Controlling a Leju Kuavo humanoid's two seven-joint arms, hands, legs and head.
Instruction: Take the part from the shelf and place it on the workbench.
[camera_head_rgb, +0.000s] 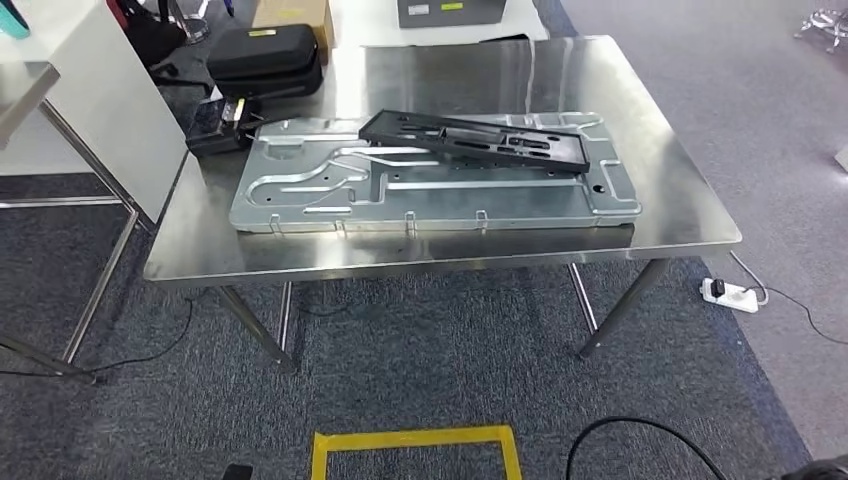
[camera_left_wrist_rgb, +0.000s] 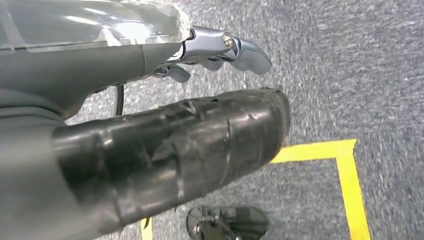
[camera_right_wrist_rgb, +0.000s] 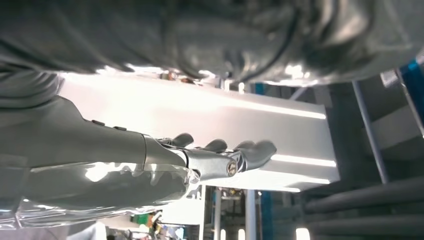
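Nearest you, on the grey carpet, lies a yellow tape square, with a black cable looping beside it. Your left hand hangs above that carpet and tape; its fingers are gently curled, close together, and hold nothing. Your right hand is likewise empty, fingers lying side by side, lightly bent, in front of a bright white panel; what that panel belongs to you cannot tell. Next comes the stainless workbench on slanted steel legs. On it rests a large stamped sheet-metal plate, flat, its near edge just inside the bench's near edge. The black plastic part lies across the plate's far half, tilted, one end raised, touching the plate. At the bench's left far corner sits a small black device, and behind it a black zippered case. A white power strip lies on the floor to the right, beyond the bench leg. Farthest back you see a cardboard box and a white partition at the left.
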